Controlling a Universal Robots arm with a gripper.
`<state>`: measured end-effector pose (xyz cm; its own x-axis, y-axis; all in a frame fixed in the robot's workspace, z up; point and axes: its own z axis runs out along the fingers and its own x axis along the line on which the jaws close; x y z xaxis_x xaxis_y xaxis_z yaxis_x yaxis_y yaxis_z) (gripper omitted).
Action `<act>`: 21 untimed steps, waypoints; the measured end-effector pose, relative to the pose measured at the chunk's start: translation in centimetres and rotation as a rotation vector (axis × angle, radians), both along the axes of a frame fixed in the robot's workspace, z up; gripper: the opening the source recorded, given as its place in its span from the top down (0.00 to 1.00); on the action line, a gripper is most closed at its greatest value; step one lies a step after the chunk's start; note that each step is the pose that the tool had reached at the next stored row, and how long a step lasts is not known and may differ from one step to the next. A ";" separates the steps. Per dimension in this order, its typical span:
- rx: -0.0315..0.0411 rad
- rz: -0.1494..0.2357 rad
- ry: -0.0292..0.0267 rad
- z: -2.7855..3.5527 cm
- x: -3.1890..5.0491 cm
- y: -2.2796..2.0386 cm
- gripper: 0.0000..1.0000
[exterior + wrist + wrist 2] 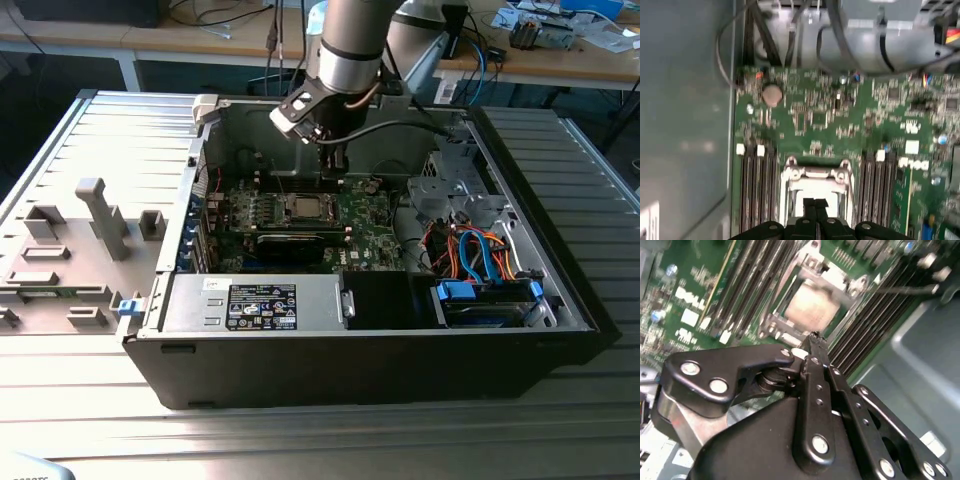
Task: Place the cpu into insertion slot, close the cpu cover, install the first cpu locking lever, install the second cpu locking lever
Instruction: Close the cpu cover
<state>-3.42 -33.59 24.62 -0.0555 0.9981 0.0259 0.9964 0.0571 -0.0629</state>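
Note:
The cpu lies flat in its socket on the green motherboard, its silver-grey top showing through the square window of the cpu cover, which lies down around it. A thin wire lever juts out past one side of the socket. My gripper hovers just above the socket's edge, fingers pressed together with nothing between them. In the exterior view the gripper hangs over the far side of the cpu, inside the open computer case. The first wrist view has the gripper right over the cover.
Dark memory slots flank the socket on both sides. The case's grey wall stands close beside the board. A drive cage with blue and orange cables fills the exterior view's right of the case, a power supply its front.

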 end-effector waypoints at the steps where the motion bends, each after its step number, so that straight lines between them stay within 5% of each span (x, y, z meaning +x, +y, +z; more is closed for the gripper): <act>1: 0.0000 0.000 0.0001 -0.35 -0.90 0.00 0.89; 5: 0.0001 0.000 0.0000 -1.36 -2.35 0.00 0.89; 17: -0.0007 0.000 0.0005 -4.10 -3.24 -0.01 0.89; 21: -0.0001 0.000 0.0001 -4.28 -3.25 -0.04 0.89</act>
